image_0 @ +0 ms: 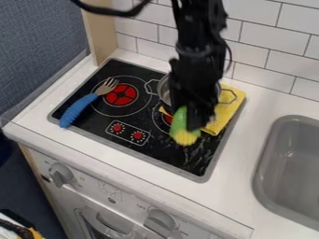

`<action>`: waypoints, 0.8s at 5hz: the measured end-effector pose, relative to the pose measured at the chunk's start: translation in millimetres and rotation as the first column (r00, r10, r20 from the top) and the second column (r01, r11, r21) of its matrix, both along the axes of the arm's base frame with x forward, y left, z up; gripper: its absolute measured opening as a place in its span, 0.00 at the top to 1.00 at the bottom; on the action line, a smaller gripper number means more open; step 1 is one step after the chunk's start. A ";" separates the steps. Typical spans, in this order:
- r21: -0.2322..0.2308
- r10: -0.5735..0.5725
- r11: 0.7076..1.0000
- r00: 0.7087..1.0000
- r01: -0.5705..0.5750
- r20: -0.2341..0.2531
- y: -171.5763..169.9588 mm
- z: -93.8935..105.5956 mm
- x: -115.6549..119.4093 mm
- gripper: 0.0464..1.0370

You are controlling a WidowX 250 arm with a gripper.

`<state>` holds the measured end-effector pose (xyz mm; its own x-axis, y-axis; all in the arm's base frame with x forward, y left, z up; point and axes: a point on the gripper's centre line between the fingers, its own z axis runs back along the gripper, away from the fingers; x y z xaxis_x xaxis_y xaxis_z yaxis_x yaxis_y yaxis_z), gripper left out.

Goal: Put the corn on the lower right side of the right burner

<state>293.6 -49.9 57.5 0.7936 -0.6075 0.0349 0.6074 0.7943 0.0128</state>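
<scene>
Small print around the oven knobs (61,174) up front, sink (257,179) off right, grey stovetop rim (204,179) next, and here's the corn (179,122), yellow end down, by the right burner (167,117), pinched in the gripper (190,122), metal pot (164,91) behind.

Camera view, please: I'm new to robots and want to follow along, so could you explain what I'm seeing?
This picture comes from a fixed camera looking down at a slant. The black machine is a robot arm, coming in from the top edge; its gripper hangs over the right side of a black stovetop. The green and yellow corn is at the gripper and appears to be held. A blue-handled fork lies at the left, and a metal pot and yellow cloth are partly behind the arm. To the right is a grey sink.
</scene>
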 end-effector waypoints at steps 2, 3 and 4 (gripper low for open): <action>0.049 -0.023 0.998 0.999 0.025 -0.039 -5.7 -19.3 -2.5 0.43; 0.034 -0.032 0.999 0.998 0.034 -0.050 -8.1 -20.6 -4.3 0.36; 0.023 -0.031 0.999 0.998 0.033 -0.061 -9.7 -20.9 -6.4 0.08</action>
